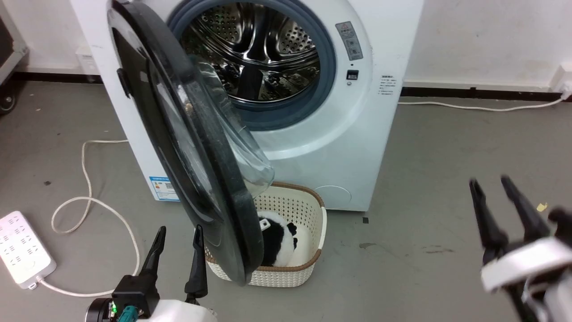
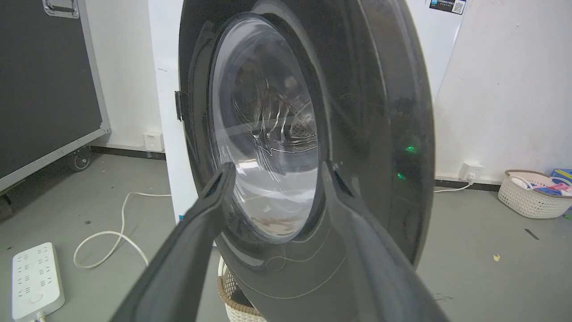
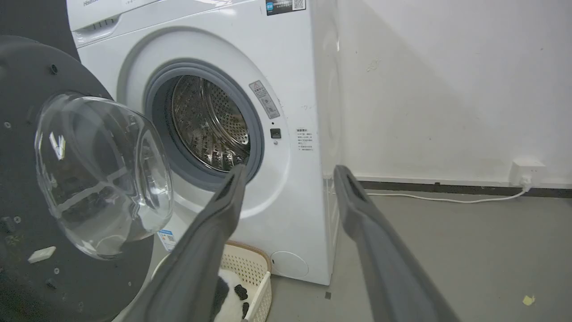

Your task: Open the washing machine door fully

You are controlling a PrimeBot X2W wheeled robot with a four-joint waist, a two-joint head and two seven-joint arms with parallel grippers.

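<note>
The white washing machine (image 1: 313,147) stands ahead with its steel drum (image 1: 259,49) exposed. Its glossy black door (image 1: 187,147) is swung out roughly edge-on to me, hinged on the left, its clear glass bowl (image 1: 241,152) bulging to the right. My left gripper (image 1: 178,230) is open, low at the door's outer face near its bottom edge; in the left wrist view the door (image 2: 380,112) looms just beyond the fingertips (image 2: 225,172). My right gripper (image 1: 489,181) is open over the floor at the far right, well away from the door (image 3: 27,179).
A cream perforated basket (image 1: 308,210) holding a black-and-white soft toy (image 1: 279,239) sits under the door against the machine's front. A white power strip (image 1: 24,250) and its looping cable (image 1: 85,179) lie on the floor at left. A dark wheeled case (image 2: 44,89) stands far left.
</note>
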